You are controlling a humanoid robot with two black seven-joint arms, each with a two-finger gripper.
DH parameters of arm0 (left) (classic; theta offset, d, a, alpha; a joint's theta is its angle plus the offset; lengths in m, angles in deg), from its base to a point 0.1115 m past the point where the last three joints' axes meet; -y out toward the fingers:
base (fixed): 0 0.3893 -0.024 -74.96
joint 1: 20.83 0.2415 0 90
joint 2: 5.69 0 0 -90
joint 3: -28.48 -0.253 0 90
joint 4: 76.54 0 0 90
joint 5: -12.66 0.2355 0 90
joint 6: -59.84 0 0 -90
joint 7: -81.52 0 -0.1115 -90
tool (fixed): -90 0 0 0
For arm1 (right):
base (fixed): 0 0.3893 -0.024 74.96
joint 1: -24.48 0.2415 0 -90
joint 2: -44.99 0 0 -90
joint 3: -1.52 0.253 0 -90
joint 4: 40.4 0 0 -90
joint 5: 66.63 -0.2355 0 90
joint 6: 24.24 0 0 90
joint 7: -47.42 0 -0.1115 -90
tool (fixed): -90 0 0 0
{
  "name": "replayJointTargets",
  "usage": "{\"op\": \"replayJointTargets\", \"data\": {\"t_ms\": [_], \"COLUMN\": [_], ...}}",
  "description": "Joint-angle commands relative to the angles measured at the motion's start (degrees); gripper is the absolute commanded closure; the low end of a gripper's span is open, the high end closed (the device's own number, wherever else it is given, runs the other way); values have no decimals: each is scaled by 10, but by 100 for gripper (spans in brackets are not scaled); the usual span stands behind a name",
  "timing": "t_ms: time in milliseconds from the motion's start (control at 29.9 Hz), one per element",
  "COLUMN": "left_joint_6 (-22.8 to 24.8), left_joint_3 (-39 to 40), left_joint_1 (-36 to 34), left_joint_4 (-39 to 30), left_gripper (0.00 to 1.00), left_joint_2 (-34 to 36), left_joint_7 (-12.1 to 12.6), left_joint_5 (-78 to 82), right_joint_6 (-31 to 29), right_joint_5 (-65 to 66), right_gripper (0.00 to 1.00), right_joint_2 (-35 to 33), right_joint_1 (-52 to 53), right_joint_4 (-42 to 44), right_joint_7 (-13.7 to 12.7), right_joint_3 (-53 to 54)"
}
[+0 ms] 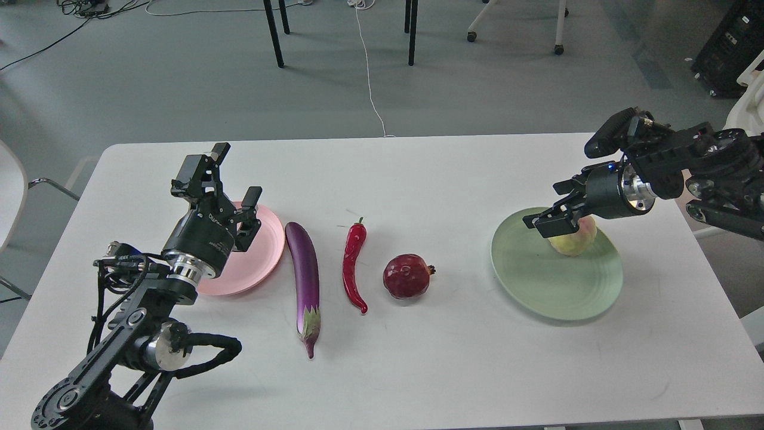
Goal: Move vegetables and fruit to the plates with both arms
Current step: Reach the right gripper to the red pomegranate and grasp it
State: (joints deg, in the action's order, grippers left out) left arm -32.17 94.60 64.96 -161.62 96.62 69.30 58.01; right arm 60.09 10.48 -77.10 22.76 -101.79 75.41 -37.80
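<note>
White table (418,173): plates (555,280), eggplant (304,269), chili (353,263), pomegranate (407,276).

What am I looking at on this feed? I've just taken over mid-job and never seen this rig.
This single picture comes from the robot's own head, looking down at a white table. The two black jointed arms are the robot's. Its left gripper hangs open above a round pink plate, holding nothing. Its right gripper is at a round yellow-pink peach on the pale green ridged plate; whether it grips the peach is unclear. Between the plates, lying on the table, are a long glossy purple eggplant, a curved red chili pepper and a dark red pomegranate.
</note>
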Motion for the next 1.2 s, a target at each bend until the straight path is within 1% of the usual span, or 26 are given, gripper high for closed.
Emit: {"op": "replayJointTargets", "data": {"t_ms": [0,134,268,368,535,669,1004,1171], "left_joint_6": [0,0,0,0,-1,0,0,0], "left_joint_3": [1,2,2,2,4,10,11,11], "left_joint_1": [0,0,1,1,5,10,14,14], "left_joint_4": [0,0,0,0,0,-1,-3,-4], "left_gripper": [0,0,0,0,0,0,0,0], "left_joint_2": [1,3,4,3,2,3,2,3], "left_joint_7": [0,0,0,0,0,0,0,0], "left_joint_5": [0,1,1,1,1,1,1,1], "right_joint_6": [0,0,0,0,2,2,7,15], "right_joint_5": [-63,-113,-133,-132,-132,-132,-131,-132], "right_gripper": [3,4,4,4,4,4,4,6], "right_joint_2": [40,112,176,218,270,295,305,310], "right_joint_1": [11,10,10,10,0,-11,-28,-36], "right_joint_4": [-36,-35,-28,-2,40,57,74,80], "right_joint_7": [0,0,0,0,0,0,0,0], "right_joint_3": [2,-1,-8,-33,-62,-63,-81,-81]}}
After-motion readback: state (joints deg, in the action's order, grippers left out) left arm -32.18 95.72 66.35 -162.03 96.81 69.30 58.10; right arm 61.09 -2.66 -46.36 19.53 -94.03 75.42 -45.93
